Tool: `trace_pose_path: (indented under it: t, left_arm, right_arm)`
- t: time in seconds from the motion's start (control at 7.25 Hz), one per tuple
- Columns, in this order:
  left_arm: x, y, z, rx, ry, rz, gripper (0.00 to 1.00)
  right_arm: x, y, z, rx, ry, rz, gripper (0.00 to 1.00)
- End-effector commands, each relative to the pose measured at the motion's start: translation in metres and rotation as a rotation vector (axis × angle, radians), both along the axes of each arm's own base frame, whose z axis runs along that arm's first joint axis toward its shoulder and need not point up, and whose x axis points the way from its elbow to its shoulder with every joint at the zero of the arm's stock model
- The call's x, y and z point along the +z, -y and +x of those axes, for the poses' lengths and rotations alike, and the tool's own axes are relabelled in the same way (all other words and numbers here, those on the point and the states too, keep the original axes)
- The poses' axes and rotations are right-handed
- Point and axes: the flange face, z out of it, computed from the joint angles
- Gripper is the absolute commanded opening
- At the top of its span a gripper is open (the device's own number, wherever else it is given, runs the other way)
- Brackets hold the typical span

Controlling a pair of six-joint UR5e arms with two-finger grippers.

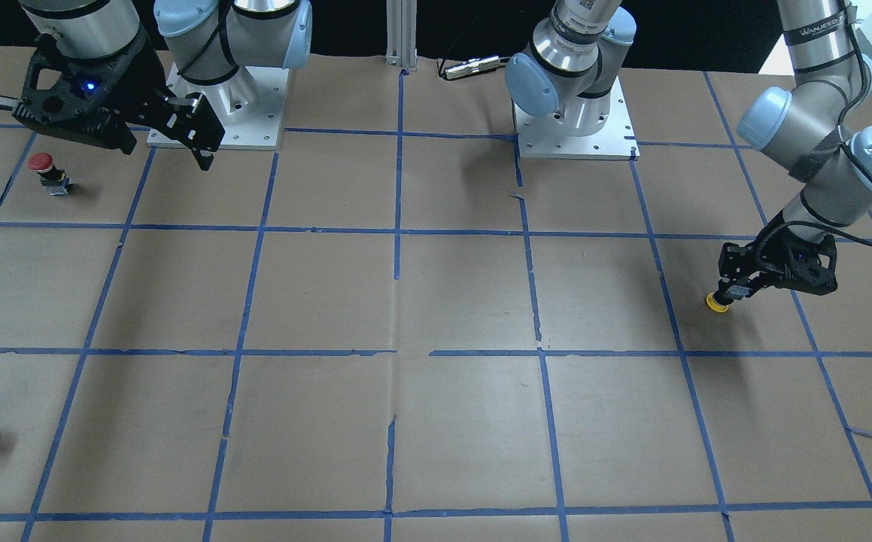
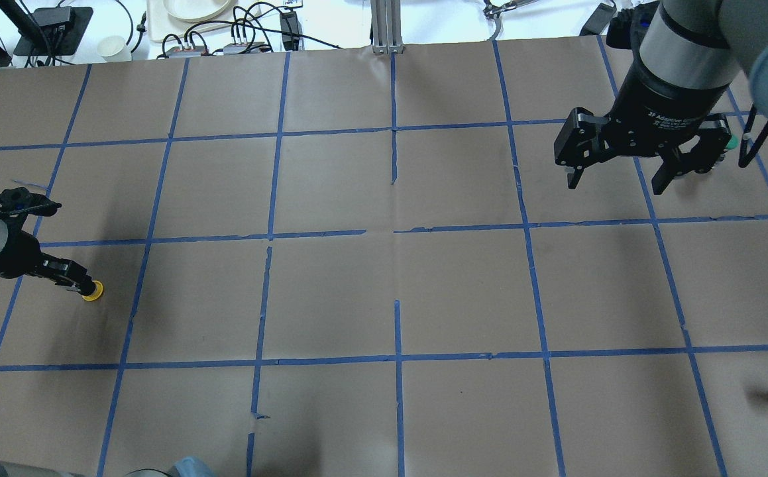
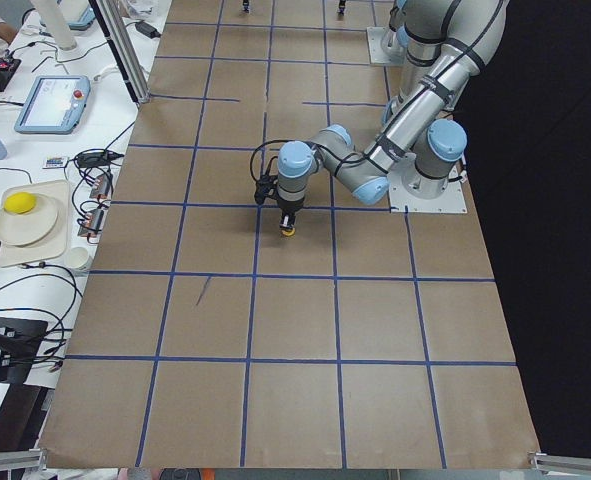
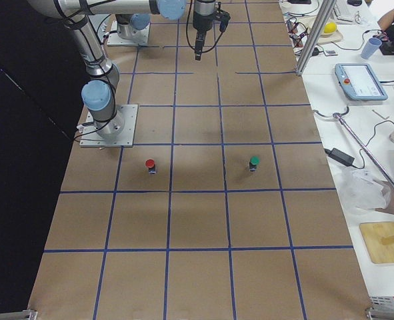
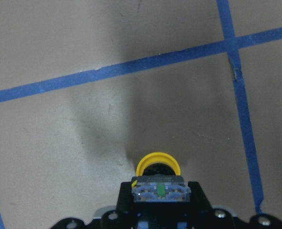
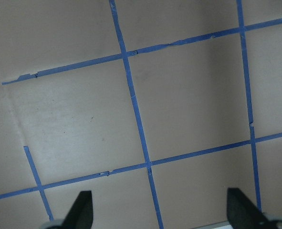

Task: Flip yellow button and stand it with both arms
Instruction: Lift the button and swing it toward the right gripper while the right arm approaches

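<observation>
Near the left edge of the table [image 2: 463, 291], our left gripper [image 1: 735, 291] is closing on the yellow button [image 1: 717, 302] by its body, cap down. It may slip out (the hold looks small) in the flip. Far right, our right gripper [image 2: 617, 180] hangs wide open. Brown paper, blue tape [image 2: 397, 361]; cables [image 2: 251, 26] beyond the far edge.

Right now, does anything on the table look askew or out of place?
Yes. The small yellow-capped push button is upside down: the left pincer is closing on its grey-black block body, with the round cap pointing down at the brown paper table. The red-capped button, by contrast, stands cap up.
</observation>
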Motion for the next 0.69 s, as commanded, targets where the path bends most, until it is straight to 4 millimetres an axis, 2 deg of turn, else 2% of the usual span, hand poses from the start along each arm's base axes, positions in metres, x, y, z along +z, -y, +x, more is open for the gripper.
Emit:
trace_pose_path:
  t: [0.0, 0.14, 0.28, 0.41, 0.55]
  left_arm:
    - [0.008, -0.001, -0.003, 0.012, -0.003, -0.008, 0.29]
    - [0.025, -0.002, -0.018, 0.055, -0.044, 0.005, 0.29]
    - [0.047, 0.004, -0.062, 0.063, -0.087, -0.012, 0.29]
    - [0.066, 0.01, -0.113, 0.058, -0.09, -0.028, 0.29]
    - [0.077, 0.012, -0.157, 0.021, -0.182, -0.054, 0.28]
  right_arm:
    - [-0.001, 0.006, -0.007, -0.115, -0.009, -0.021, 1.0]
    - [-0.001, 0.021, -0.009, -0.204, -0.001, -0.071, 1.0]
    - [-0.002, 0.026, -0.009, -0.296, 0.007, -0.068, 1.0]
    - [0.0, 0.03, 0.001, -0.444, 0.14, -0.056, 1.0]
    - [0.003, 0.033, 0.003, -0.575, 0.242, -0.029, 1.0]
